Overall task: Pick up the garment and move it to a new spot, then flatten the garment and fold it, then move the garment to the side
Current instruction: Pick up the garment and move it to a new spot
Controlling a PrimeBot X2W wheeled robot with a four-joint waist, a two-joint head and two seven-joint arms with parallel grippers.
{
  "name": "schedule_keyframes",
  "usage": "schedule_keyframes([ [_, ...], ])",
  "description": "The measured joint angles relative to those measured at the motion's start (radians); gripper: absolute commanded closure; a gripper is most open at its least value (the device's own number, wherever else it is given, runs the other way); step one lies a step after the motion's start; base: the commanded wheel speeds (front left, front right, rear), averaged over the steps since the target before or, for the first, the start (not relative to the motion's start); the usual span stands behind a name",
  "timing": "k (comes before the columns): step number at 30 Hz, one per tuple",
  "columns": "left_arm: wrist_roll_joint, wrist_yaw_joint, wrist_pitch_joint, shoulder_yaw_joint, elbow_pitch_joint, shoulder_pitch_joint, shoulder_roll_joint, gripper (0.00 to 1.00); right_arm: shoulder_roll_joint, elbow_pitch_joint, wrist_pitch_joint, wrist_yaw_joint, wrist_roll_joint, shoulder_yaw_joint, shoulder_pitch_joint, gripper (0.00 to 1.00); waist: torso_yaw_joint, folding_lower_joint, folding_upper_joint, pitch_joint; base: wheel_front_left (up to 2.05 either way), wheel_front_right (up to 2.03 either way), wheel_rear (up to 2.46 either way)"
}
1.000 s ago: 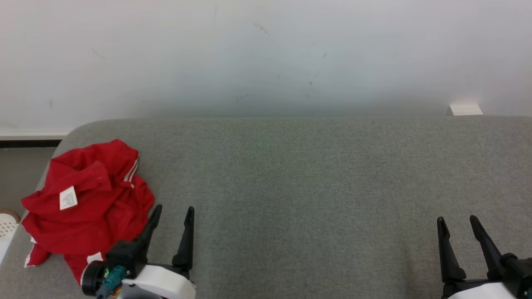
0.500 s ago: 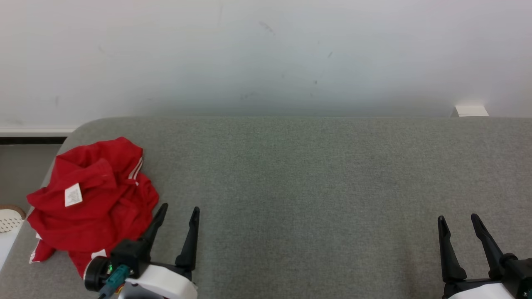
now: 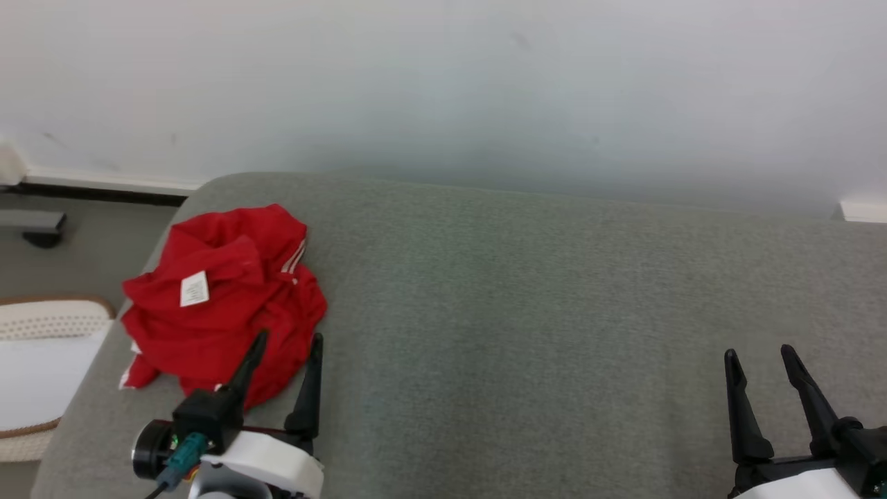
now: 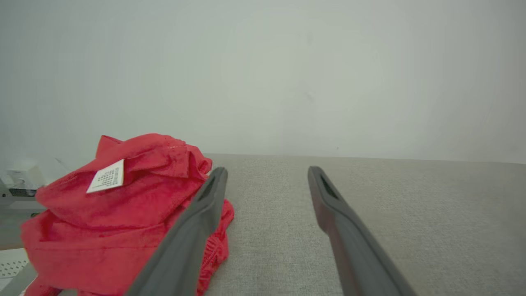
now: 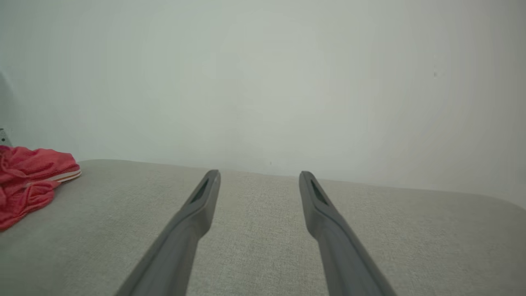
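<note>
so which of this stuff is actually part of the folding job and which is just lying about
For the job:
red garment, crumpled
left gripper, open at its near edge
right gripper, open
grey padded surface

Lying about:
white perforated basket
dark object on the floor

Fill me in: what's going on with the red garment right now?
The robot is at the pick-up stage. The red garment lies crumpled in a heap at the left end of the grey padded surface, its white tag showing. The left gripper is open at the heap's near edge, one finger overlapping the cloth in the left wrist view, but nothing is gripped. The right gripper is open and empty over bare surface at the right. Nothing is flattened or folded yet.
</note>
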Motion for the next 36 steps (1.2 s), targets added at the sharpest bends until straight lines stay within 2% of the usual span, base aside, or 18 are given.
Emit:
schedule_keyframes([
  [15, -0.013, 0.022, 0.0, 0.089, -0.04, 0.012, 0.0, 0.0, -0.002, -0.075, 0.034, 0.0, 0.007, 0.05, -0.004, 0.0, 0.287, 0.0001, 0.0, 0.021, 0.0, 0.0, 0.0],
  [21, -0.013, 0.022, 0.0, 0.105, -0.049, 0.022, 0.0, 0.0, -0.005, -0.091, 0.044, 0.0, 0.007, 0.049, -0.006, 0.0, 0.373, 0.0, 0.0, 0.03, 0.0, 0.0, 0.0],
  [25, -0.019, 0.026, 0.0, 0.106, -0.054, 0.024, 0.0, 0.0, -0.006, -0.097, 0.047, 0.0, 0.007, 0.048, -0.006, 0.0, 0.396, 0.0, 0.0, 0.04, 0.0, 0.0, 0.0],
  [30, -0.032, 0.032, 0.0, 0.109, -0.057, 0.011, 0.0, 0.0, -0.019, -0.116, 0.062, 0.0, 0.007, 0.051, -0.015, 0.0, 0.393, 0.0, 0.0, 0.064, 0.0, 0.0, 0.0],
  [36, -0.058, 0.04, 0.0, 0.086, -0.049, -0.103, 0.001, 0.0, -0.064, -0.187, 0.106, 0.0, -0.003, 0.048, -0.055, 0.0, 0.375, 0.0001, 0.0, 0.141, 0.0, 0.0, 0.0],
])
